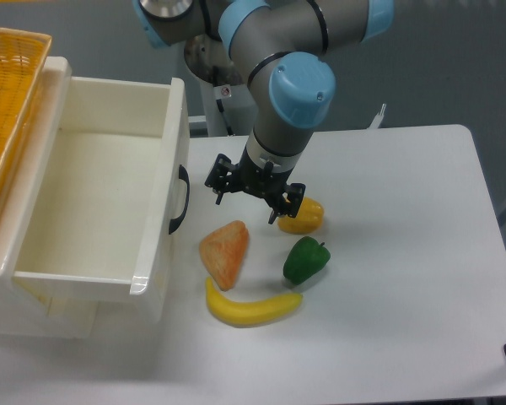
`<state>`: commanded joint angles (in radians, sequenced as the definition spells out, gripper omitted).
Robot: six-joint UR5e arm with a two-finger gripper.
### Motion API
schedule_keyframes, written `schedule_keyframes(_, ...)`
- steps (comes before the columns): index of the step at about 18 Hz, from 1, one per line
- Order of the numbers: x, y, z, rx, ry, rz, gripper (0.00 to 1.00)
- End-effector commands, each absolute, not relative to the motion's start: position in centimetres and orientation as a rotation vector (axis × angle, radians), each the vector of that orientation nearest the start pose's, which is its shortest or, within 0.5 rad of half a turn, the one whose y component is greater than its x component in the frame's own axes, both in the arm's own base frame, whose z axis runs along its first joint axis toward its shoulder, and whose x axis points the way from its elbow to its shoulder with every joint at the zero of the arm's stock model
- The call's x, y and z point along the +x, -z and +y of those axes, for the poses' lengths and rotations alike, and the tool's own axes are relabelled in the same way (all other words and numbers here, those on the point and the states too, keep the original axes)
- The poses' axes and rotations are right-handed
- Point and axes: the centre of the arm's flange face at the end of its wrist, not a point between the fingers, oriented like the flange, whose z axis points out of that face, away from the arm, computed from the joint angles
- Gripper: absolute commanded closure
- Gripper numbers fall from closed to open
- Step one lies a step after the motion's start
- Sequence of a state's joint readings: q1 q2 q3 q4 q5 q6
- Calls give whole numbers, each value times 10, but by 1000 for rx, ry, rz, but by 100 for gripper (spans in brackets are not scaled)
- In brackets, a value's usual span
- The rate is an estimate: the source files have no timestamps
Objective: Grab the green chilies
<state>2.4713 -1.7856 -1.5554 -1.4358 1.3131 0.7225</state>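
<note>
The green chilies (305, 259) show as one glossy dark-green toy pepper lying on the white table (405, 253), right of centre. My gripper (248, 199) hangs above the table, up and to the left of the pepper and apart from it. Its dark fingers (219, 190) point down and stand spread, with nothing between them. One finger appears beside the yellow-orange pepper (304, 218) but is high above the table.
An orange slice-shaped toy (225, 251) lies left of the green pepper, and a yellow banana (253, 308) in front of it. A white open drawer (101, 202) with a black handle (179, 199) fills the left side. A yellow basket (8, 76) sits at the far left.
</note>
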Motion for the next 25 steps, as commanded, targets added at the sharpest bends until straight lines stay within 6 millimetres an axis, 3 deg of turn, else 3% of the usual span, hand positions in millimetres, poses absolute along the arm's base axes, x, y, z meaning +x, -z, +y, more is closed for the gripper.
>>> schedule_keyframes(10, -351, -392, 471, -3046, 260, -284, 0)
schedule_keyframes(25, -355, -386, 468, -3028, 225, -304, 0)
